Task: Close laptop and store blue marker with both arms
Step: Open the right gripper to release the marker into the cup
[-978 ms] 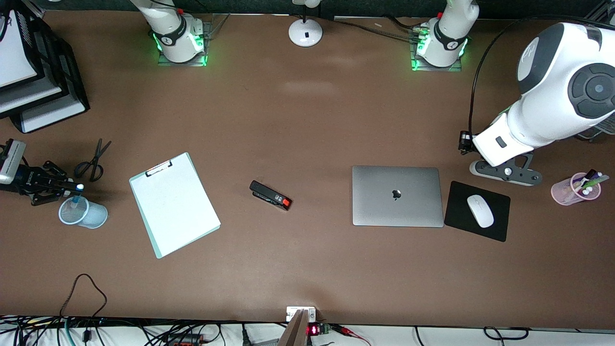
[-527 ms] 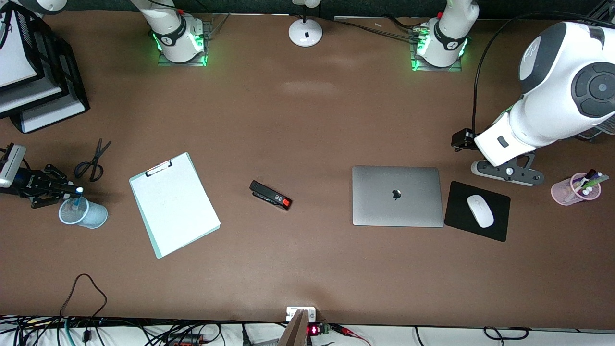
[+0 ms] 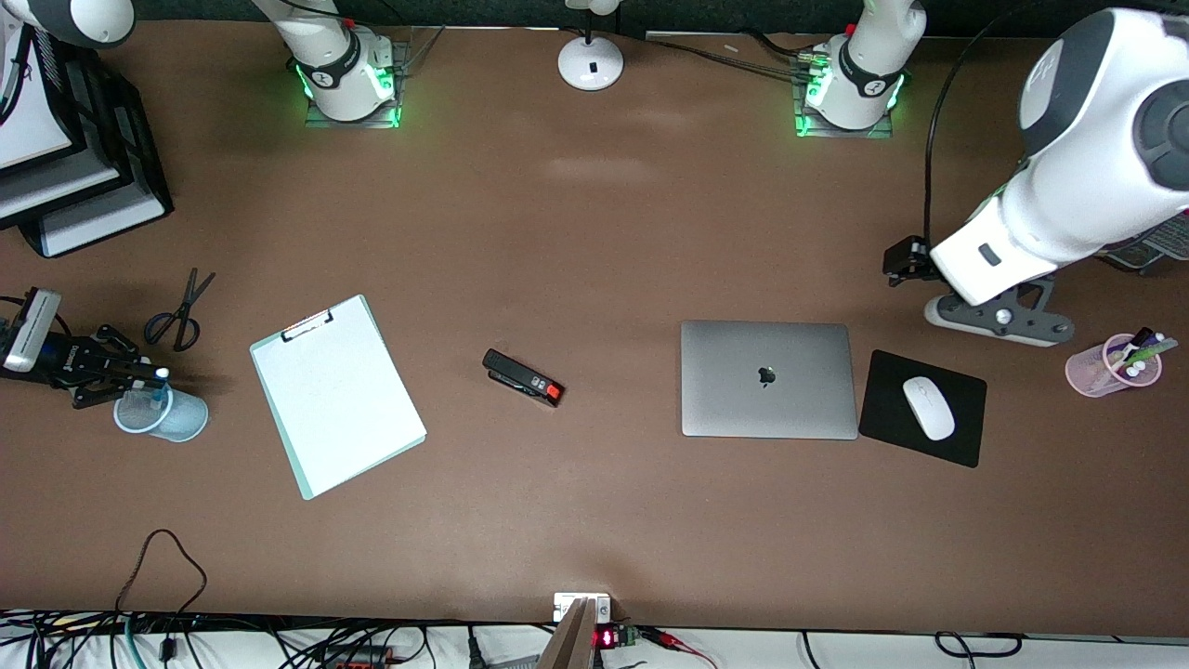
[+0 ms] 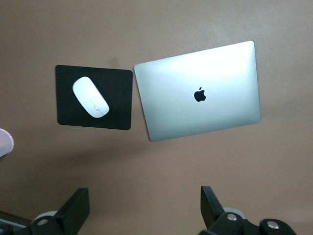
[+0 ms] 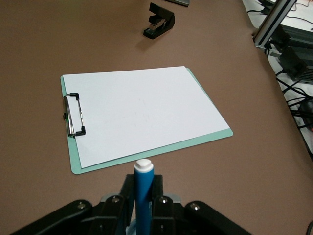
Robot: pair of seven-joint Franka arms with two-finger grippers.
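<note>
On the tabletop [image 3: 594, 520], the laptop [image 3: 768, 379] lies shut, its lid with the dark apple logo facing up, toward the left arm's end and nearer the front camera's edge than the arm bases. Just beside it, toward the left arm's end, a black mouse pad [image 3: 957, 432] carries a white mouse [image 3: 928, 408], and a pink cup [image 3: 1113, 364] of markers stands close to that end's edge. A black stapler [image 3: 523, 377] lies near the middle, and a clipboard [image 3: 337, 395] with a white sheet lies toward the right arm's end.

Near the right arm's end edge, the right hand [image 3: 153, 375] is clamped on the blue marker [image 5: 144, 196], which stands upright, white tip up, over a pale mesh cup [image 3: 160, 412]. Scissors [image 3: 177, 314] lie a little farther from the camera than that cup.

The left hand [image 4: 144, 208] hangs in the air over bare tabletop between the mouse pad and the bases' edge, its fingers [image 4: 76, 210] spread wide apart and holding nothing.
</note>
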